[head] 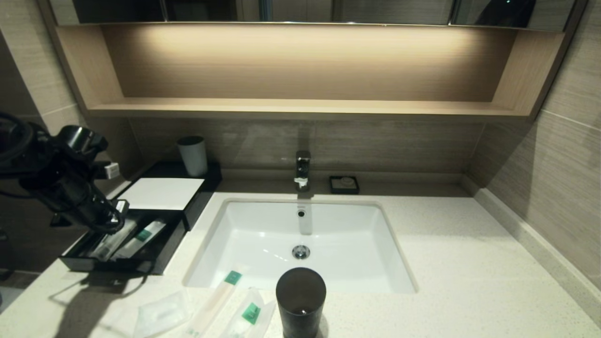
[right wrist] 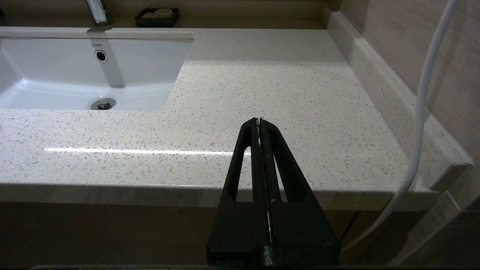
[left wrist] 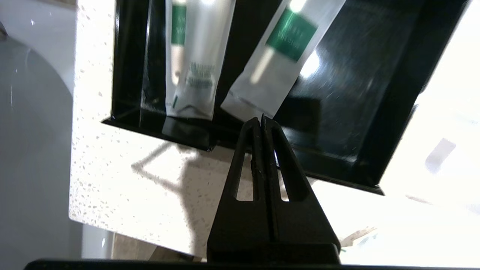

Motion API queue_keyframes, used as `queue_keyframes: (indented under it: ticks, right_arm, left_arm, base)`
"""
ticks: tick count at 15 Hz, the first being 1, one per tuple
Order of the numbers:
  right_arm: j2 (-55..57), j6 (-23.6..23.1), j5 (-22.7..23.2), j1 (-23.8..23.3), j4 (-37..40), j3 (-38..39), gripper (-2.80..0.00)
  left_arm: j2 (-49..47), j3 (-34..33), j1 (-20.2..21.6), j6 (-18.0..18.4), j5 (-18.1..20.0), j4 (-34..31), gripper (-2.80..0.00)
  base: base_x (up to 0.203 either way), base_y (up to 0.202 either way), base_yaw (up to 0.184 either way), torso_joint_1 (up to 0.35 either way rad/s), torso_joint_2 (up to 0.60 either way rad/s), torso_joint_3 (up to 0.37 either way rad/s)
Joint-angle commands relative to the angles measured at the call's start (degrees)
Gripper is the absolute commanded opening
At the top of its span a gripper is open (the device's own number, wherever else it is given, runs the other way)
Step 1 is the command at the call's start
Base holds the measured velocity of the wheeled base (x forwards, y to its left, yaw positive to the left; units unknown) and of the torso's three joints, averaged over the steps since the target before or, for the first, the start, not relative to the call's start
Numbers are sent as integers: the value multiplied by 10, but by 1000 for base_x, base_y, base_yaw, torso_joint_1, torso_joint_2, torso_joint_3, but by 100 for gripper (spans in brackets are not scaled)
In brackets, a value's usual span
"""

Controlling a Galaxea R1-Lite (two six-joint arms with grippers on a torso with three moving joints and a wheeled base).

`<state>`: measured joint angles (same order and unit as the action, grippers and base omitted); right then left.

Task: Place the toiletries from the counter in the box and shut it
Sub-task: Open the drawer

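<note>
The left claw (left wrist: 261, 120), pressed together and empty, hovers over the low black rectangular box's pulled-out tray (head: 155, 256), which holds two packets. Three translucent plastic toiletry packets (head: 213, 303) lie on the speckled stone tabletop (head: 446, 263) to the right of the box, likely awaiting collection.

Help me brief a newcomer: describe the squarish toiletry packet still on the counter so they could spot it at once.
Start at the white basin sunk in the counter, then look along the front edge towards the black box. Left of the dark cup lie three packets; the squarish packet is leftmost. Unlike its two neighbours, it shows no green label.
</note>
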<state>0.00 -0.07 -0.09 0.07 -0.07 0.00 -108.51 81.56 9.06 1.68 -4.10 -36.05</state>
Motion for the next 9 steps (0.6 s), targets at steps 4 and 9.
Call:
queue_keyframes:
  ticks: [4,9]
  right_arm:
    - [-1,0,0,0,0,1,-280]
    - [0,0,0,0,0,1,-280]
  left_arm:
    - [43,8,-22,-35,101,43,-280]
    - [71,23,-56,-33,164,30,-280]
  base:
    - [0,0,0,0,0,0]
    - [0,0,0,0,0,0]
